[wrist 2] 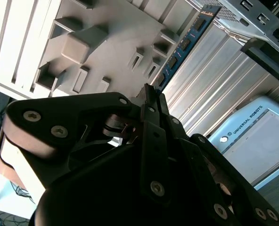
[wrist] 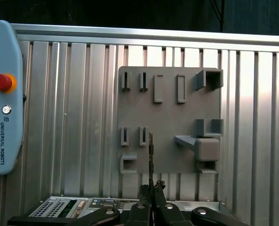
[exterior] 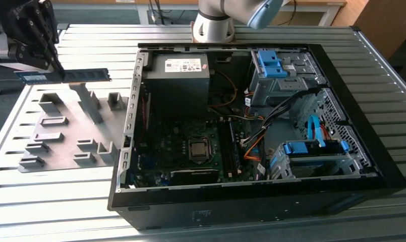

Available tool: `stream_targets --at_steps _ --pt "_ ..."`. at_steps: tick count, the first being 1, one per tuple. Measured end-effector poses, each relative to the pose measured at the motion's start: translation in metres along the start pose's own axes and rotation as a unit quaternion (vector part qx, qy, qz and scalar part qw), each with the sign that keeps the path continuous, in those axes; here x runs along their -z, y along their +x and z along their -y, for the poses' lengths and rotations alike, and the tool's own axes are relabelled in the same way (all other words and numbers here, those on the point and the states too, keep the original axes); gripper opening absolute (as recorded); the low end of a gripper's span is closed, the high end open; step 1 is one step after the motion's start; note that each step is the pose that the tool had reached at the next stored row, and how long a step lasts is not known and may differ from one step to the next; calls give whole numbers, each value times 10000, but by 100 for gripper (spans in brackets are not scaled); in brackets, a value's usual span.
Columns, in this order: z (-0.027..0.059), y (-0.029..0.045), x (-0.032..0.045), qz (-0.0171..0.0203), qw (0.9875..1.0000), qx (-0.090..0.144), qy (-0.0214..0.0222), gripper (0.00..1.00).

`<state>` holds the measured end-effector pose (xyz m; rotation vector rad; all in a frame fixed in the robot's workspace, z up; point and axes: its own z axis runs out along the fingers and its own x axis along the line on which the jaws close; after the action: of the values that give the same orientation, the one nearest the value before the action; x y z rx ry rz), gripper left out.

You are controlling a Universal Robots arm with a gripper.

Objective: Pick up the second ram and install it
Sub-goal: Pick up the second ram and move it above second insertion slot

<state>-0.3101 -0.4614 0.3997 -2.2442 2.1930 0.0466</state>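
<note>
Found the tool (exterior: 55,69) closed on the second ram (exterior: 87,75), pinching the middle of the stick between its fingers. Saw the ram held level and on edge in the exterior view, jutting from the tool toward both the exterior view's left and right. Hung clear of the slatted metal surface (exterior: 55,201), above the far edge of the grey holder plate (exterior: 75,136). Appeared apart from the plate's upright blocks, though could not tell for certain.

Noted the open computer case (exterior: 223,209) just beside the holder plate, on the exterior view's right, with the motherboard (exterior: 169,141) exposed inside. Noted the arm's base (exterior: 213,25) standing behind the case.

In the second wrist view, made out the black tool (wrist 2: 151,96) shut around the middle of the second ram (wrist 2: 189,40). Saw the blue-green board with dark chips running away from the fingertips past the holder plate (wrist 2: 111,37), toward a corner of the case (wrist 2: 257,19). Spotted a pale blue teach pendant (wrist 2: 257,141) lying on the surface.

In the first wrist view, saw the second ram (wrist: 151,153) edge-on as a thin dark line rising from the closed tool (wrist: 151,188), across the holder plate (wrist: 168,117). Saw the teach pendant (wrist: 3,117) with its red button (wrist: 2,82) well apart from the plate, and the case (wrist: 73,206) close to the tool.
</note>
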Motion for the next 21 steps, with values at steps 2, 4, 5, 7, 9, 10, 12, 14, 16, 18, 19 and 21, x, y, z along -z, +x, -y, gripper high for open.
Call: stream_targets --at_steps 2,4,5,7,9,10,12,14,16,18,19,21 --pt "20 0 1 0 10000 0 -2 14" --pt "38 1 1 0 10000 0 -2 14" --pt "49 1 1 0 10000 0 -3 14" --pt "72 2 2 0 10000 0 -5 14" --pt "91 2 2 0 10000 0 -6 14" --pt "102 2 2 0 10000 0 -7 14" --pt "125 3 3 0 10000 0 -8 14" --pt "145 3 3 0 10000 0 -9 14" --pt "165 4 3 0 10000 0 -10 14" --pt "182 4 4 0 10000 0 -10 14" --pt "189 4 4 0 10000 0 -10 14" --pt "201 5 4 0 10000 0 -10 14"
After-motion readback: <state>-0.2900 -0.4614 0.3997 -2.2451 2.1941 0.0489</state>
